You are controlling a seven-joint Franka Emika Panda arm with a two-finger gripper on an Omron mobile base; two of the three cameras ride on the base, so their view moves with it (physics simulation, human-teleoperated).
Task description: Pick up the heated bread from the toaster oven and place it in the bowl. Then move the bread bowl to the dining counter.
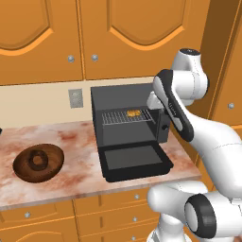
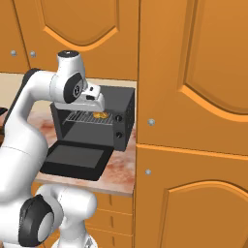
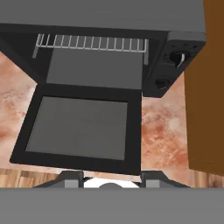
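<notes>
- We are reading no brand or writing on the toaster oven (image 1: 130, 130); its door (image 3: 81, 129) is lying dropped open just ahead of our gripper (image 3: 112, 180).
- The heated bread (image 1: 133, 113) is sitting on the wire rack (image 1: 127, 116) inside, beyond the gripper.
- The bowl (image 1: 38, 162) is resting on the counter (image 1: 75, 142), well off to the gripper's left.
- We cannot tell whether the gripper is clenched; we are seeing nothing between its tips.

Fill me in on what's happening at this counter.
The robot arm is raised in front of the toaster oven, whose door is dropped open. The heated bread lies on the wire rack inside, not yet picked up. The bowl sits on the counter left of the oven.
</notes>
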